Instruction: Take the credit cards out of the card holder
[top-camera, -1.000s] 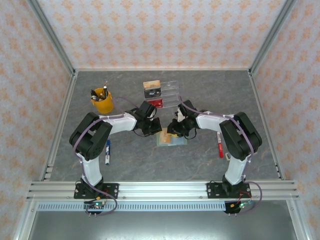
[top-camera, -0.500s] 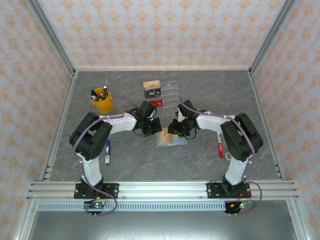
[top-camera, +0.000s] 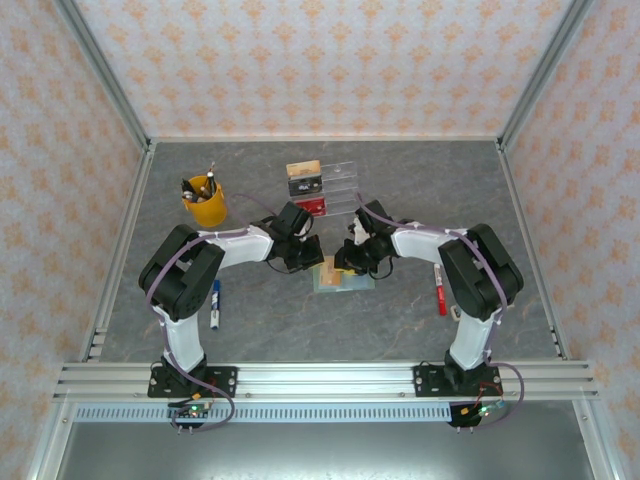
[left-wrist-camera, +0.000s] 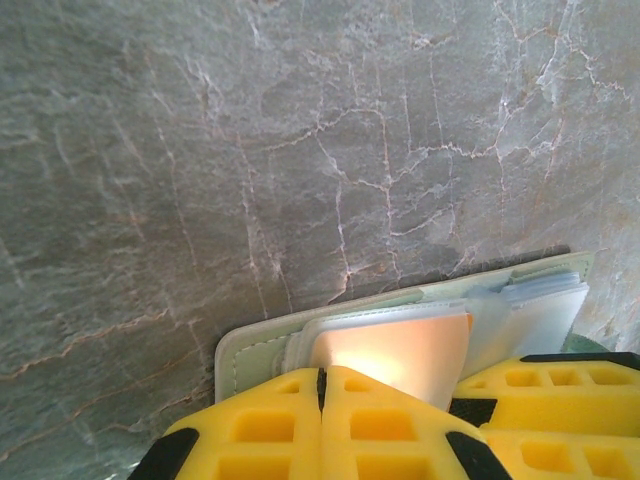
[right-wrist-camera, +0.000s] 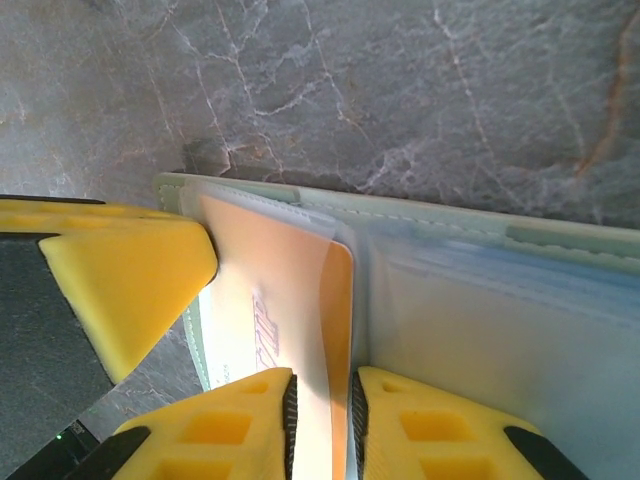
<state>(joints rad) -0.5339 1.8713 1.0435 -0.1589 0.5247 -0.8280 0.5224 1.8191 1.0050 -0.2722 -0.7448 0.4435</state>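
Card holder (left-wrist-camera: 250, 355) is pinned by closed left end effector (left-wrist-camera: 322, 400); orange card (right-wrist-camera: 285, 300) is between open fingers of right end effector (right-wrist-camera: 320, 395) for withdrawal.

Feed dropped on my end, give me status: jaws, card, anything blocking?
Left gripper, jaws shut, resting on card holder edge. Right gripper, jaws open around tan-orange card. Card not yet clear of holder. Nothing seen blocking.

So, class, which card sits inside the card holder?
The orange card in the open green holder, between the right gripper's open fingers; the black card and red card lie at the clear tray.
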